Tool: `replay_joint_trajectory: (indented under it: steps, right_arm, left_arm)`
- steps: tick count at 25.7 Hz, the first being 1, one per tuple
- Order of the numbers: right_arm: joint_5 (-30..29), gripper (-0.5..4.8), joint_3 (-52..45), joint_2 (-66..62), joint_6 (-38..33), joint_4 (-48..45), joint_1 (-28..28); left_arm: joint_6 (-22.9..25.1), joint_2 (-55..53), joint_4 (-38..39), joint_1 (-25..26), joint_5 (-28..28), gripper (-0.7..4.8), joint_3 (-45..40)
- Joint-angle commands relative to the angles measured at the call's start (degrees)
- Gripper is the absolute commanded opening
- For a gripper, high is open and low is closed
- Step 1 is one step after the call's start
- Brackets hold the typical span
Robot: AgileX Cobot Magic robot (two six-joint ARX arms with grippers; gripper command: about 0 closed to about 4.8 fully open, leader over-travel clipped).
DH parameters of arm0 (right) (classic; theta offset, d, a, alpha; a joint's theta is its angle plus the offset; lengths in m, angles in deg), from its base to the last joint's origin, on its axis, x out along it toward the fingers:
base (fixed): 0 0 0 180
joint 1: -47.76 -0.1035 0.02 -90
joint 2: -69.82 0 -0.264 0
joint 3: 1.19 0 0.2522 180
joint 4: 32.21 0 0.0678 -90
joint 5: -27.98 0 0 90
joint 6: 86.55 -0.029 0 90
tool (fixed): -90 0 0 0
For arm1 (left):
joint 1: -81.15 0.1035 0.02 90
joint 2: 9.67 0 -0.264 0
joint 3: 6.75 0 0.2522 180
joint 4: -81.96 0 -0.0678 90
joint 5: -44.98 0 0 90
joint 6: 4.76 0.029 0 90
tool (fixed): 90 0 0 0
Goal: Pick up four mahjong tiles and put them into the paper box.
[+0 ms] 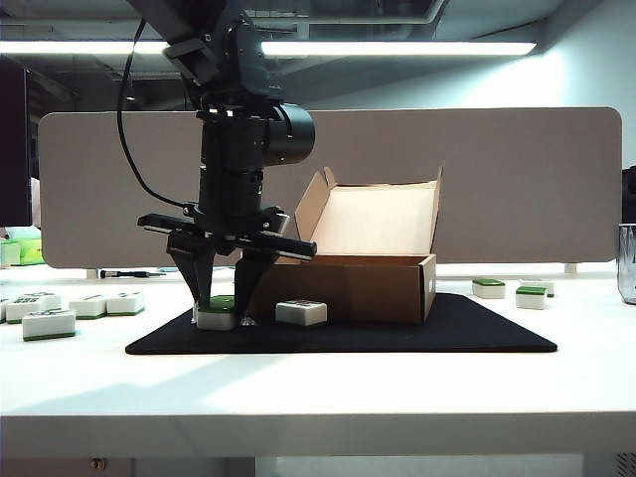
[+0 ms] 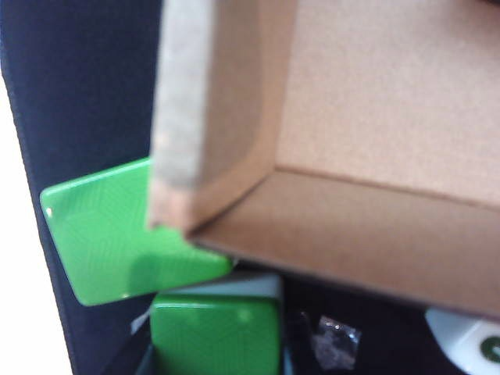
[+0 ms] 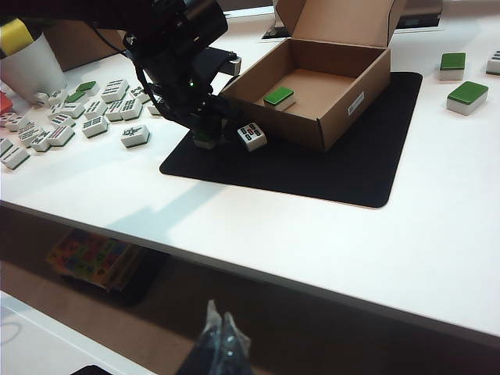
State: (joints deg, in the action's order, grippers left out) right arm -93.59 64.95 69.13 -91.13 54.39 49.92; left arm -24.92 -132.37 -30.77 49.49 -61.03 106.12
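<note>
The mahjong tile (image 1: 216, 314) then in hand lay green side up on the black mat (image 1: 477, 333), just beside the front left corner of the paper box (image 1: 343, 288). The left gripper (image 1: 227, 310) stood at a slant over it with one finger (image 1: 196, 283) on each side. The jaws were part-way in and looked close to the tile's sides, but from these views I could not tell whether they had actually clamped it. The step looked like the grasp of a tile, with the carry to the box still to come. The next move would call for a firm squeeze, a lift clear of the box wall, then a short carry over the rim and a release inside.

The box sat open on the mat, its lid (image 1: 376, 221) up. One tile (image 3: 279, 98) already lay inside, green up. A second loose tile (image 1: 301, 312) lay face up on the mat against the front wall, just beside the one under the gripper. So I counted one tile in, three on the mat, one box and one mat.

Beyond the mat, many spare tiles (image 3: 94, 109) were scattered on the white table (image 1: 318, 397) to the left, more than a dozen, and at least three green-backed ones (image 3: 467, 95) to the right.

The right gripper (image 3: 221, 342) hung well above table height, off the table's front edge, fingers together and empty.
</note>
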Motion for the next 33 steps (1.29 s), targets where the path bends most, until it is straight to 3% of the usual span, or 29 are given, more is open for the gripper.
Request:
replay_joint_trajectory:
  steps: [1, 9, 12, 15, 22, 26, 33]
  right_arm:
    - [0.0, -0.01, 0.1, 0.7, 0.2, -1.1, 0.0]
    - [0.0, -0.01, 0.1, 0.7, 0.2, -1.1, 0.0]
    - [0.0, -0.01, 0.1, 0.7, 0.2, -1.0, 0.0]
    - [0.0, -0.01, 0.1, 0.7, 0.1, -1.0, 0.0]
    - [0.0, -0.01, 0.1, 0.7, 0.1, -1.0, 0.0]
    - [0.0, -0.01, 0.1, 0.7, 0.1, -1.0, 0.0]
    - [0.0, -0.01, 0.1, 0.7, 0.1, -1.0, 0.0]
  left_arm:
    - [0.3, 0.3, 4.2, -0.1, 2.5, 0.6, -0.1]
    - [0.3, 5.7, 8.8, -0.5, 8.8, 0.6, -0.1]
    - [0.5, 9.5, 0.7, -1.0, 9.9, 0.6, 0.0]
    - [6.5, 10.3, -10.0, -2.2, 10.5, 0.6, 0.0]
    - [13.3, 7.5, -26.0, -4.0, 10.7, 0.6, 0.0]
    - [17.4, 3.2, -30.1, -4.7, 10.7, 0.6, 0.0]
    - [17.4, -0.9, -29.4, -4.9, 10.8, 0.6, 0.0]
